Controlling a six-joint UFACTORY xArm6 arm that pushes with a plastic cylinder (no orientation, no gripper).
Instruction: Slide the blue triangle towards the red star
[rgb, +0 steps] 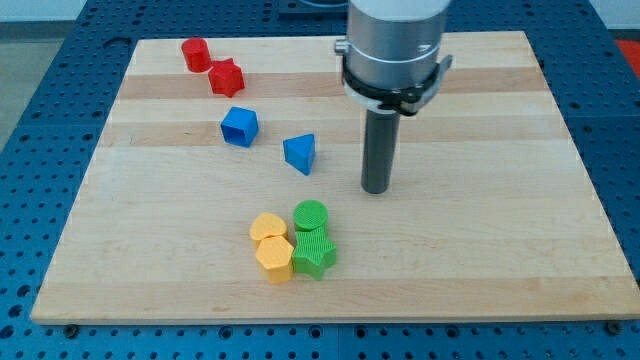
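Note:
The blue triangle (300, 153) lies near the board's middle. The red star (227, 77) lies at the upper left, up and to the left of the triangle. My tip (376, 188) rests on the board to the right of the blue triangle and slightly lower, apart from it by a clear gap. The rod hangs from the grey arm at the view's top.
A red block (195, 53) sits just up-left of the star. A blue cube (239, 126) lies left of the triangle, between it and the star. Two yellow blocks (270, 243) and two green blocks (312, 235) cluster below the middle. The wooden board (500, 260) lies on a blue pegboard.

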